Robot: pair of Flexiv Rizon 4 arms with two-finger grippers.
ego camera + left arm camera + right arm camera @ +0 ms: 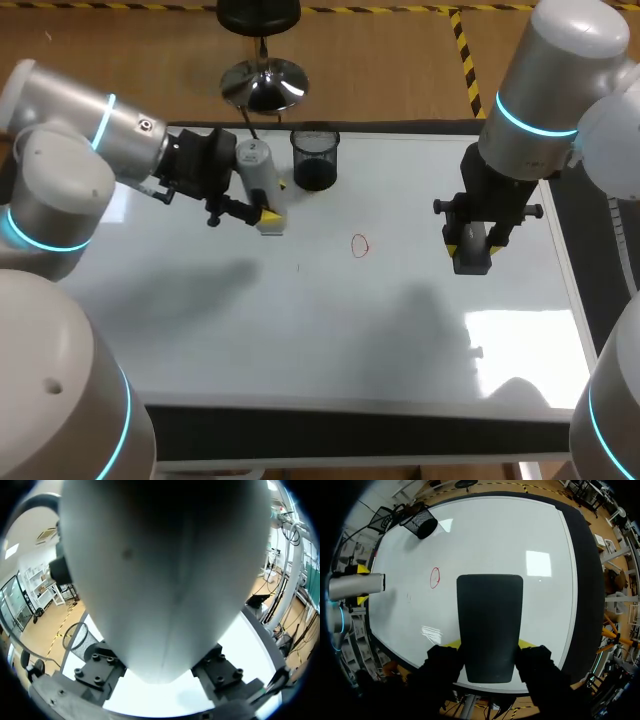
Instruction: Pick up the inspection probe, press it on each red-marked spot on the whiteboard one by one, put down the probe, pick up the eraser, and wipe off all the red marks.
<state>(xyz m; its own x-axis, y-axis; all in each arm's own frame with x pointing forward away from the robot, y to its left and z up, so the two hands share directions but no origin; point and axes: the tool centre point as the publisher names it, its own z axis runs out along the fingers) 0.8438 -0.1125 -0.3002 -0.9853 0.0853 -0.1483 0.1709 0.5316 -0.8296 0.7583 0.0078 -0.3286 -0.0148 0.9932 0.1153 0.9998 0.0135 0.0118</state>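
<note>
A: Where's the grey-white cylindrical inspection probe (256,172)?
B: Upper left of the head frame, roughly upright, clamped in the left hand (272,202) just beside the black mesh cup (315,158); kept clear of the wiping path, I'd judge
A: And the right hand (489,645)?
B: Right of centre, its yellow tips closed on both sides of the flat black rectangular eraser (490,615), face down over the glossy whiteboard (300,330). One red oval mark (360,245) lies just left of it, so wiping looks next
</note>
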